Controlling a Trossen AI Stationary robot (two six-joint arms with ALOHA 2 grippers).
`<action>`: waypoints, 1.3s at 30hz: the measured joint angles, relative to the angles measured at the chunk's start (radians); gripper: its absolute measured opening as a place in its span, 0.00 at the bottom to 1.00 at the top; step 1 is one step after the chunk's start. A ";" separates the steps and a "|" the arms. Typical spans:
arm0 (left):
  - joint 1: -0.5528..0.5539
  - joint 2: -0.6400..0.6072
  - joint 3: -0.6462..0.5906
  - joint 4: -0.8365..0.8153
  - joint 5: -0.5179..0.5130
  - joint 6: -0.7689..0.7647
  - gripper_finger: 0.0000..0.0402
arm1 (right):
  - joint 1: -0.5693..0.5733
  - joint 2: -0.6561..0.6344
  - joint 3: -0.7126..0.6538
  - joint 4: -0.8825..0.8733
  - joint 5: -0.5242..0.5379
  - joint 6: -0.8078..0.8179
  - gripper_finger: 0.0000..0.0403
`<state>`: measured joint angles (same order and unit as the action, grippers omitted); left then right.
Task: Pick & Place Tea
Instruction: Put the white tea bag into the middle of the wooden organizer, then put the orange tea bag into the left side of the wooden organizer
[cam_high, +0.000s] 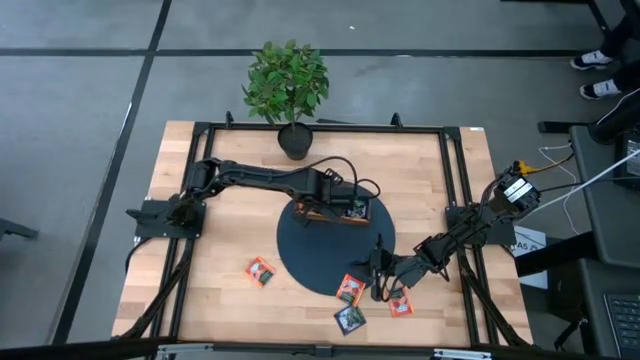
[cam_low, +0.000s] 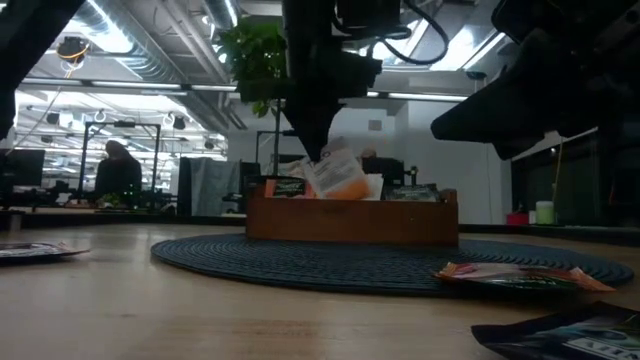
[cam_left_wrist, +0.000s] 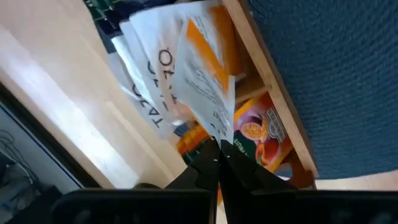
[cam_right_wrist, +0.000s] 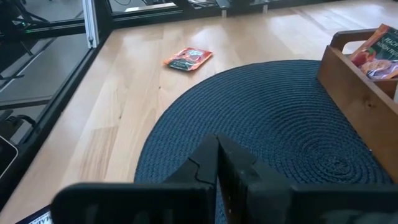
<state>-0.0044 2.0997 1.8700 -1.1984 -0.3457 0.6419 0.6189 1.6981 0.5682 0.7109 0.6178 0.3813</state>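
The wooden tray (cam_high: 335, 212) stands on the round dark mat (cam_high: 320, 250) with several tea sachets in it. My left gripper (cam_left_wrist: 217, 152) hangs over the tray, shut on a white and orange tea sachet (cam_left_wrist: 202, 74), which the low view shows just above the tray's rim (cam_low: 335, 175). My right gripper (cam_right_wrist: 217, 146) is shut with nothing in it, low over the mat's near right part (cam_high: 378, 272). Loose sachets lie flat on the table: an orange one (cam_high: 261, 270) near left, others (cam_high: 350, 288), (cam_high: 350, 318), (cam_high: 400, 303) by the mat's near edge. My left gripper pinches the sachet's upper corner (cam_left_wrist: 221, 132) between its two fingertips. The fingers come steeply from above, pointing down. The sachet hangs below them, tilted, its lower end down among the sachets in the tray; whether it rests on them I cannot tell.
A potted plant (cam_high: 288, 85) stands at the table's far edge, behind the tray. A black frame (cam_high: 320, 128) runs along the table's edges. Bare wood lies left of the mat (cam_high: 215, 250). A person sits far off in the room (cam_low: 118, 170).
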 joint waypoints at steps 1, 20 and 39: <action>0.000 0.000 0.000 0.002 -0.002 0.001 0.01 | 0.000 0.000 0.000 0.000 0.000 0.000 0.03; 0.000 0.007 0.000 0.044 -0.004 0.013 0.15 | -0.002 0.000 0.000 -0.010 -0.001 0.002 0.03; -0.029 -0.162 0.011 0.019 -0.101 -0.152 0.04 | -0.002 0.000 0.000 -0.013 -0.001 0.007 0.03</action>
<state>-0.0338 1.9373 1.8808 -1.1799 -0.4472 0.4894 0.6174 1.6981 0.5678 0.6975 0.6167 0.3879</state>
